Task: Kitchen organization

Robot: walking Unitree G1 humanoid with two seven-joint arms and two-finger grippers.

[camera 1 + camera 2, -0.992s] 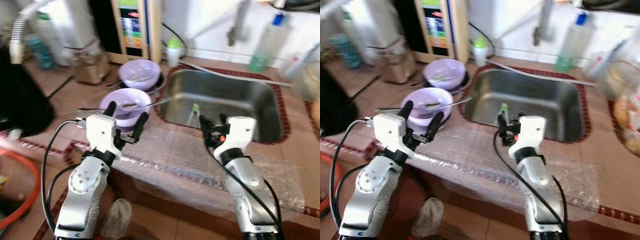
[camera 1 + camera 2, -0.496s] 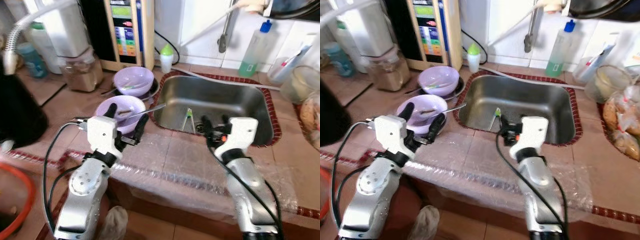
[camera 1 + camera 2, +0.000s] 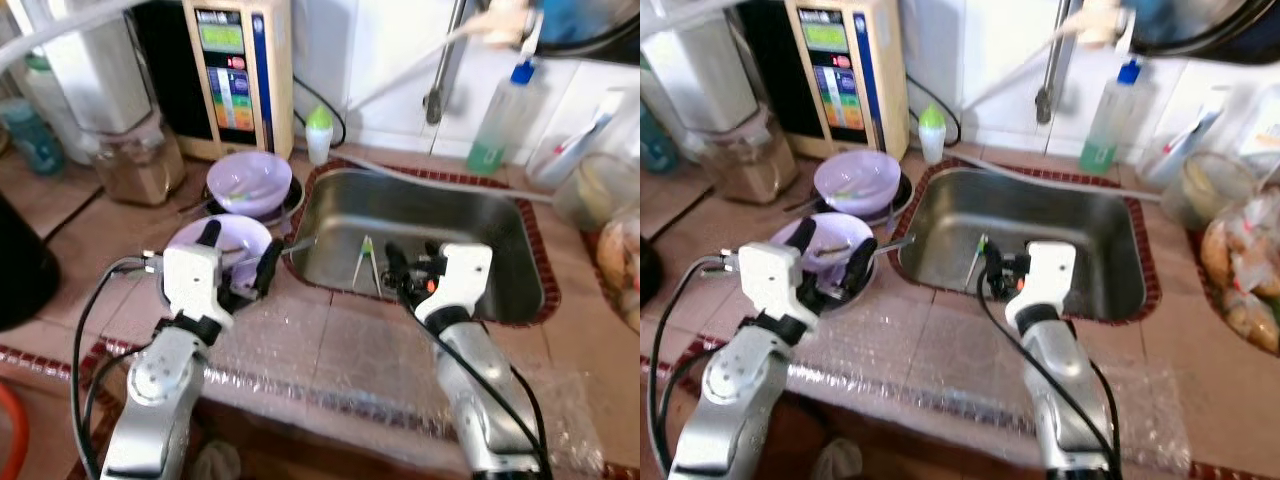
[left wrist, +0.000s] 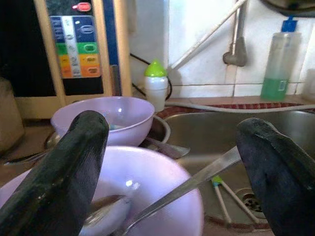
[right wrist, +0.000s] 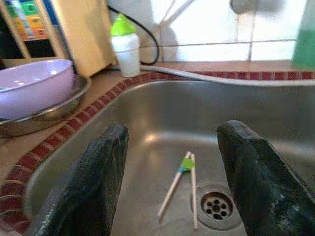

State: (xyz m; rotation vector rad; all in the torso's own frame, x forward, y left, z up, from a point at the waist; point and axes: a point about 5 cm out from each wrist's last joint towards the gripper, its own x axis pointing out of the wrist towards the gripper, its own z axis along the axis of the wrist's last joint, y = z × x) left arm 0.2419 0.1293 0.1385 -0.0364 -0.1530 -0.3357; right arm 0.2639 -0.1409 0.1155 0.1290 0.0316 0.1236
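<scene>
Currently, the left gripper [image 3: 236,258] is held with its fingers spread wide, at centre-left of the left eye frame, just before the near bowl [image 3: 205,242]. The right gripper [image 3: 410,262] is likewise spread and empty, at frame centre over the near rim of the sink [image 3: 520,232].

A long-handled utensil [image 4: 187,184] rests in the near bowl, its handle projecting toward the sink. A second bowl [image 3: 249,182] sits behind it on a metal plate [image 5: 54,110]. A pair of chopsticks [image 3: 364,262] joined by a green clip lies on the sink floor, left of centre.

Handling, as judged: the bowls appear to be rigid, light plastic, likely slippery if wet; a grip across the rim is advised. The utensil is expected to be stiff and smooth, and should be taken at mid-handle. The chopsticks are thin and lie flat on steel, so a pinch near the clip is preferred.

The right wrist view resolves the drain [image 5: 215,205] beside the chopsticks. The left wrist view shows a separate spoon's bowl end resting inside the near bowl.
</scene>
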